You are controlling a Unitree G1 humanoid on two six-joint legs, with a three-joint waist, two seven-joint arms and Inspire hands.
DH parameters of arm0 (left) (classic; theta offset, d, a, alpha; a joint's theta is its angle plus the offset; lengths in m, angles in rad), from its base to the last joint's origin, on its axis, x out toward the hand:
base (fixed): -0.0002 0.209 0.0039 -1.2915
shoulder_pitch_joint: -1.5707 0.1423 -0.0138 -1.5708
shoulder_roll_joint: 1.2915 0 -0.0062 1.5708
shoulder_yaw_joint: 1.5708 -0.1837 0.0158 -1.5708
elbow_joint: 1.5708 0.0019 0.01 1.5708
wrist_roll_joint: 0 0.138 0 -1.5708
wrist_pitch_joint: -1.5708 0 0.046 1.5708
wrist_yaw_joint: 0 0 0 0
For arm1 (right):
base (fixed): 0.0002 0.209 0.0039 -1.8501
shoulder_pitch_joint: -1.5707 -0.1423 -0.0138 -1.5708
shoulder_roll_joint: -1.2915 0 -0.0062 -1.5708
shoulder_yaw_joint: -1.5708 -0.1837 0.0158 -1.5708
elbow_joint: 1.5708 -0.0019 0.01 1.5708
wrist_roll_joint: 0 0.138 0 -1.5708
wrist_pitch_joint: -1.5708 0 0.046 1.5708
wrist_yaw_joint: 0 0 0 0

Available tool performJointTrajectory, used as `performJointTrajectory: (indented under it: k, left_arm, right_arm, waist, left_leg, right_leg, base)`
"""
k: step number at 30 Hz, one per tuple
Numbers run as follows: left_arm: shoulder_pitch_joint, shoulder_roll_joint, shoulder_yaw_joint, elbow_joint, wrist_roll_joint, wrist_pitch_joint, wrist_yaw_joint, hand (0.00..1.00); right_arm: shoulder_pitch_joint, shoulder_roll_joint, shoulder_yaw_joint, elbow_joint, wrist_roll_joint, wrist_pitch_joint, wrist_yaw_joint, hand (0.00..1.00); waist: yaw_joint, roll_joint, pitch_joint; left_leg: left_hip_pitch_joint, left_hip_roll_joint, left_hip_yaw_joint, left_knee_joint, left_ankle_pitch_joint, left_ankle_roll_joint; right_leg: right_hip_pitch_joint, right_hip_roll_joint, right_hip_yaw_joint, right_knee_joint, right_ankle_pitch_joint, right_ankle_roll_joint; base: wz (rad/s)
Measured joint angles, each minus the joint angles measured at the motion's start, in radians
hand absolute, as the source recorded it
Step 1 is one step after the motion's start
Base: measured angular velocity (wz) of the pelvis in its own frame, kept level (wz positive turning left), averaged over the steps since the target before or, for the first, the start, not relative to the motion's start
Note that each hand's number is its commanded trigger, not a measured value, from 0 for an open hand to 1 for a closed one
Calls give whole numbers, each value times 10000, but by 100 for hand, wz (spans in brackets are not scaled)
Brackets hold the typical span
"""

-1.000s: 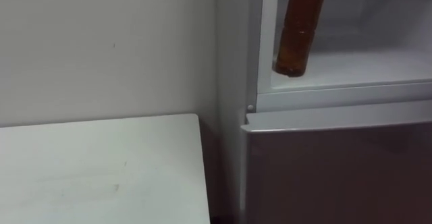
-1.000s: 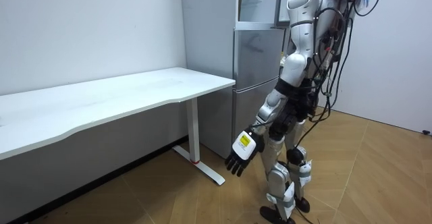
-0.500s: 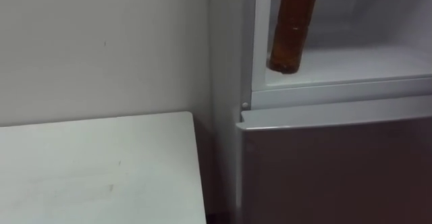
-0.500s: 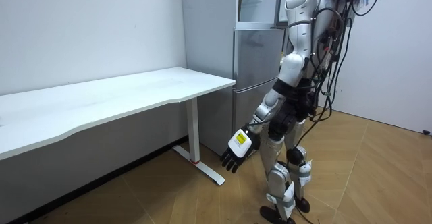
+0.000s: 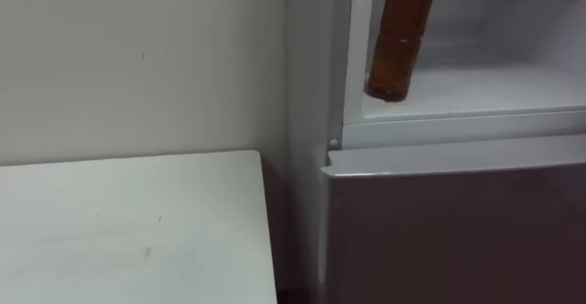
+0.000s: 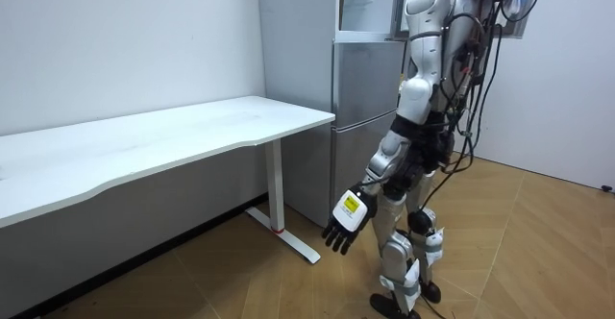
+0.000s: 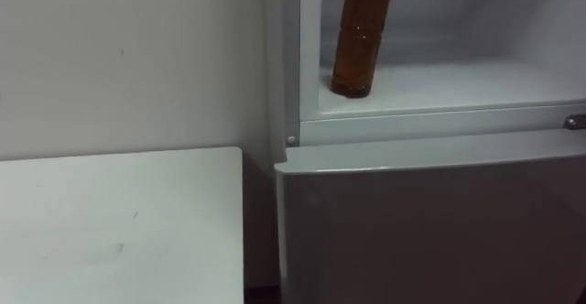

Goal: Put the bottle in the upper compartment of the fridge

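You see the bottle [image 7: 360, 38] at the top of the view, brown, its neck cut off by the upper edge. It leans a little, top toward the right. Its base is at the front left corner of the open upper fridge [image 7: 476, 25], right at the white shelf [image 7: 458, 80]; you cannot tell whether it touches. Below, the grey lower door [image 7: 430, 231] is closed. The white tabletop [image 7: 119, 222] lies to the left, just beside the fridge, against the wall [image 7: 137, 57].

Brown bottle [image 5: 401, 38]; fridge door [image 5: 458, 222] apparently grey
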Motion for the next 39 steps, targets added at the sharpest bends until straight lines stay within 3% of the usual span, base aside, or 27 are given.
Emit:
performJointTrajectory:
  k: [10, 13, 23, 27, 34, 39]
  left_arm:
    - [11, 77, -144, 170, 8, -28, 0, 0]
    - [-30, 80, -209, 334, 7, -37, 18, 0]
    - [-134, 116, -789, 417, 6, -239, 87, 0]
    - [-263, 121, -916, 415, 10, -288, 75, 0]
    - [-446, 176, -1348, 560, 6, -711, 47, 0]
    - [-437, 178, -1495, 604, 9, -759, -34, 0]
  right_arm:
    - [533, 21, 692, 18, -1607, 311, -629, 0]
    - [797, 31, 988, 18, -1941, 320, -726, 0]
    - [914, 145, 1797, 19, -2721, 320, -1121, 0]
    - [943, 417, 2078, 19, -3348, 306, -1121, 0]
    - [943, 435, 2475, 18, -3474, 160, -1120, 0]
    - [943, 435, 2672, 18, -3575, -34, -1112, 0]
  waist:
    - [95, -58, 22]
    - [295, -88, 42]
    - [312, -163, 93]
    - [322, -156, 94]
    - [319, -103, 103]
    - [320, -25, 100]
  left_leg:
    - [53, -3, 148, 6, 14, -25]
    - [221, 10, 299, -206, 23, -40]
    - [310, -1, 496, -289, 19, -37]
    - [180, 11, 508, -207, 16, -41]
    - [194, 13, 541, -206, 17, -39]
    - [200, 19, 540, -205, 17, -40]
  right_leg:
    - [39, 14, 83, -120, -110, -25]
    - [36, 32, 279, -50, -125, -29]
    - [-30, 5, 380, 8, -190, 1]
    - [-163, 7, 375, 49, -191, -9]
    - [-172, 22, 402, 55, -151, -34]
    - [-176, 30, 403, 55, -145, -43]
  base:
    - [-1]
    - [-23]
    - [-5]
    - [0]
    - [-3]
    - [0]
